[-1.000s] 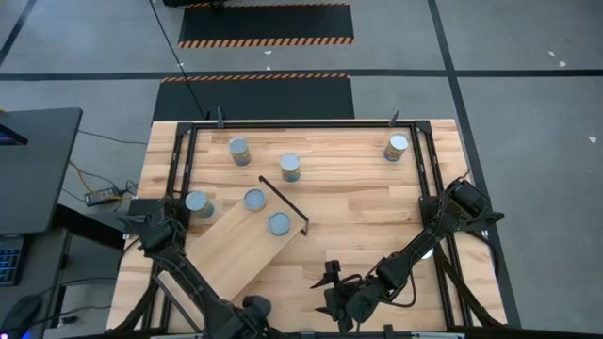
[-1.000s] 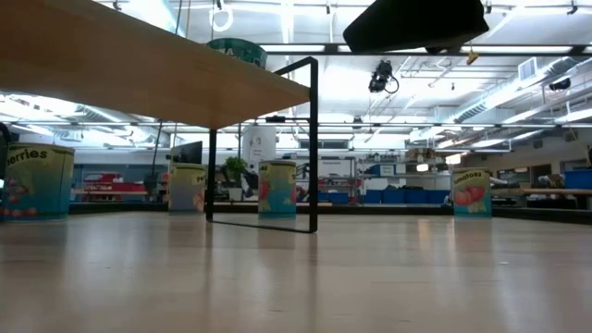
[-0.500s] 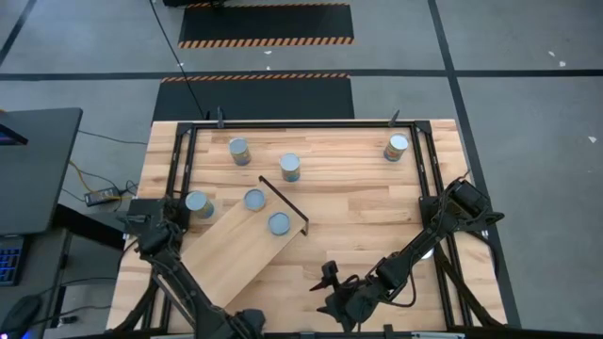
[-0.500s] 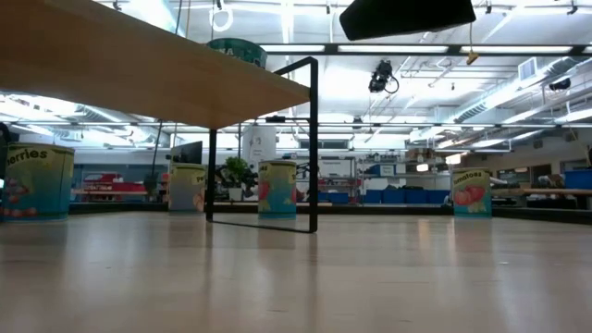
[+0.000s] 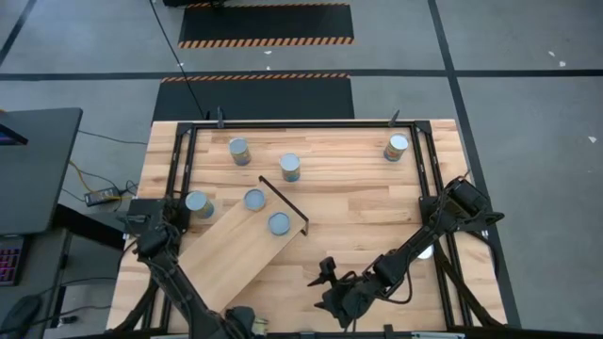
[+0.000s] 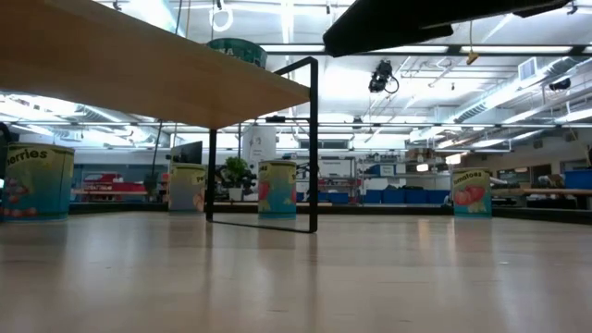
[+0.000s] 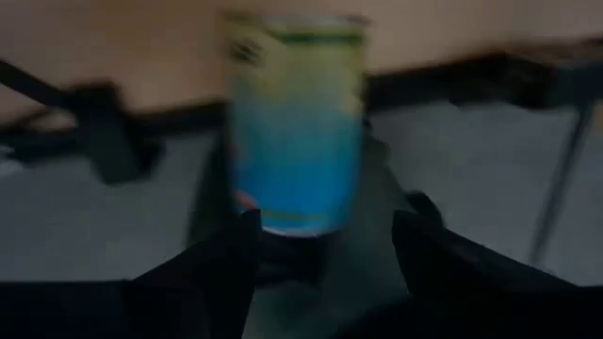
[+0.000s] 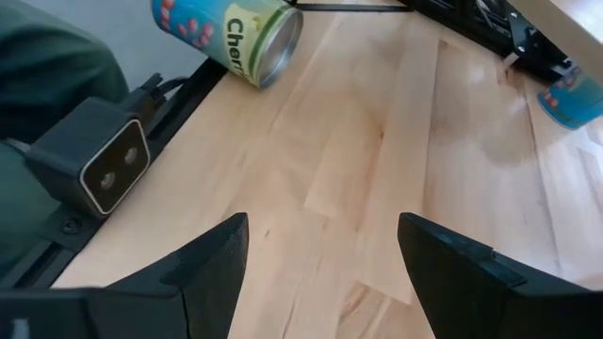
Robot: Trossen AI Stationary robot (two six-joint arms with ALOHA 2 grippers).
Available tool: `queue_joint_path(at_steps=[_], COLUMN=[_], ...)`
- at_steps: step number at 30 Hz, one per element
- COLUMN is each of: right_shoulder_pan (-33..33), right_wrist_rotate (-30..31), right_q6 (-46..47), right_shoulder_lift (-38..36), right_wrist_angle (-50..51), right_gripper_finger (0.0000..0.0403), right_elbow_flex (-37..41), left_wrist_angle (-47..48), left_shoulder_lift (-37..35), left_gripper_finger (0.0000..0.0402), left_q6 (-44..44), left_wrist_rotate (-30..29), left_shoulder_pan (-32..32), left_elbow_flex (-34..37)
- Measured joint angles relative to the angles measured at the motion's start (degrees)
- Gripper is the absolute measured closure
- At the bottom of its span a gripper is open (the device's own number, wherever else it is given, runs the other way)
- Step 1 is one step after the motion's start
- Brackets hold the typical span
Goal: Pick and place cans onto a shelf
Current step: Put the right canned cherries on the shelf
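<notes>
Both arms are dark, near black, built of slim jointed links. The right arm [image 5: 415, 250] has a bulky, rounded base housing at the worktop's right edge and a thin black cable looping beside its lower link. The left arm [image 5: 165, 259] has a similar chunky dark base near the left edge. Each wrist ends in two broad, flat, matte black fingers [image 8: 212, 259] with squared, angular tips.

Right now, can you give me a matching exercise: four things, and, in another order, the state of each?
1 right tool
2 can labelled Cherr
3 far-right can
4 can by the black end frame

a standing on the shelf
b lying on its side
c open, empty
d upright on the tabletop

Pairs: 1c, 2b, 3d, 4a
</notes>
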State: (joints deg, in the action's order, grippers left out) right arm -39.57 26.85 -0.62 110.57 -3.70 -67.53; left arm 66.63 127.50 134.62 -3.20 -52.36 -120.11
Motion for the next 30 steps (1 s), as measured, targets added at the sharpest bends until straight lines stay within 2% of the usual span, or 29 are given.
queue_joint_path(at_steps=[3, 6, 10, 16, 30], right_shoulder_pan=[0.0, 0.0, 0.0, 0.0, 0.0], right_wrist_rotate=[0.0, 0.0, 0.0, 0.0, 0.0], right_q6=[0.0, 0.0, 0.4, 0.4, 0.9], right_shoulder_lift=[0.0, 0.0, 0.0, 0.0, 0.0], right_wrist_angle=[0.0, 0.0, 0.0, 0.0, -0.6], right_gripper_finger=[0.0124, 0.0124, 0.0124, 0.0124, 0.0124], right_elbow_flex=[0.0, 0.0, 0.0, 0.0, 0.0], left_wrist_angle=[1.9, 2.3, 1.1, 0.1, 0.4], left_shoulder_lift=[0.0, 0.0, 0.0, 0.0, 2.6], left_gripper_finger=[0.0157, 0.0156, 0.0134, 0.0090, 0.0086], left_q6=[-0.6, -1.7, -3.6, -4.3, -7.7], left_wrist_rotate=[-0.2, -3.3, -5.2, -4.2, -2.5], left_shoulder_pan=[-0.1, 0.1, 0.5, 0.5, 1.4], left_elbow_flex=[0.5, 1.8, 2.9, 4.4, 4.4])
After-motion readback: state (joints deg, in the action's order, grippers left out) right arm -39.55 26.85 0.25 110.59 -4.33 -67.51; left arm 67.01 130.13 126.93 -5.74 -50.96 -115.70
